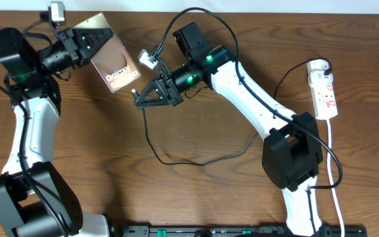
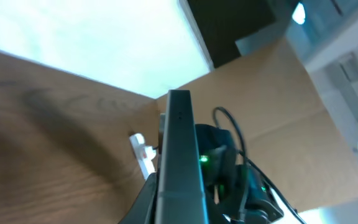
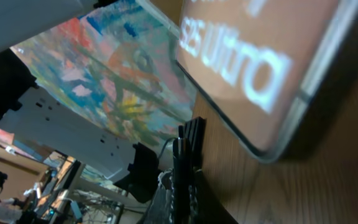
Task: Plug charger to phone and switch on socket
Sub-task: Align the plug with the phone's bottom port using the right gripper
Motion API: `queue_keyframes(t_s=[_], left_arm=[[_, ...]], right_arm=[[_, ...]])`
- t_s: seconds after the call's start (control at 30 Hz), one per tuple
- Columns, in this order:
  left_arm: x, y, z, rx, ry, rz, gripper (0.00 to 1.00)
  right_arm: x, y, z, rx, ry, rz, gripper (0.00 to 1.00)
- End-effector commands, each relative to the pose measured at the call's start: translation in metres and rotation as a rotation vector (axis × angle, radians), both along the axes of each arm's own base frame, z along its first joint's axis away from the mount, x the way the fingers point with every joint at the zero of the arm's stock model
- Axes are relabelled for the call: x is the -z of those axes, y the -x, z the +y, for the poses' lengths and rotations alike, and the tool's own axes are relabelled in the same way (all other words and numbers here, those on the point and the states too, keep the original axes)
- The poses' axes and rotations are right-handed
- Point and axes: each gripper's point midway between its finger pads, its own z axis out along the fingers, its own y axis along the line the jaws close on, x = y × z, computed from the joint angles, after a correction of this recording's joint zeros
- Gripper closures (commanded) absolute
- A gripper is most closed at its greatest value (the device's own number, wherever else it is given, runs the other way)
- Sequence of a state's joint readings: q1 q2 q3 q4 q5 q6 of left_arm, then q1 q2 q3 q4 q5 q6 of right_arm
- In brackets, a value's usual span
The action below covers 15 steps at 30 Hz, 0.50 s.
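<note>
The phone (image 1: 118,74) is a tan slab with white "Galaxy" lettering, lifted and tilted at the back left. My left gripper (image 1: 101,41) is shut on its far end. In the left wrist view the phone (image 2: 179,162) shows edge-on between the fingers. My right gripper (image 1: 139,97) is shut on the charger's connector tip, just right of the phone's near end. The right wrist view shows the phone (image 3: 260,68) close above the shut fingers (image 3: 186,158). The thin black charger cable (image 1: 170,161) loops across the table to a black plug (image 1: 322,66) at the white socket (image 1: 326,95).
The socket's white cord (image 1: 334,171) runs down the right edge beside the right arm's base (image 1: 291,158). The left arm's base (image 1: 31,197) stands at the front left. A black bar (image 1: 242,232) lies along the front edge.
</note>
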<state>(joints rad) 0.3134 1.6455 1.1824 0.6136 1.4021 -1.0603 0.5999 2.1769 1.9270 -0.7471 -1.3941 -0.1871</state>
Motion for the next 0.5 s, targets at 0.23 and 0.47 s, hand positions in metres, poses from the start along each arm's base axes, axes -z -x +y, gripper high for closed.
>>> queue_keyframes(t_s=[0.23, 0.47], left_arm=[[-0.0153, 0.0165, -0.0077, 0.095, 0.003, -0.016, 0.93], [-0.0152, 0.0172, -0.0108, 0.103, -0.03, -0.077, 0.92]], right_arm=[[-0.0165, 0.0084, 0.0012, -0.026, -0.041, -0.013, 0.99], [-0.0224, 0.0101, 0.0027, -0.045, -0.074, -0.021, 0.99]])
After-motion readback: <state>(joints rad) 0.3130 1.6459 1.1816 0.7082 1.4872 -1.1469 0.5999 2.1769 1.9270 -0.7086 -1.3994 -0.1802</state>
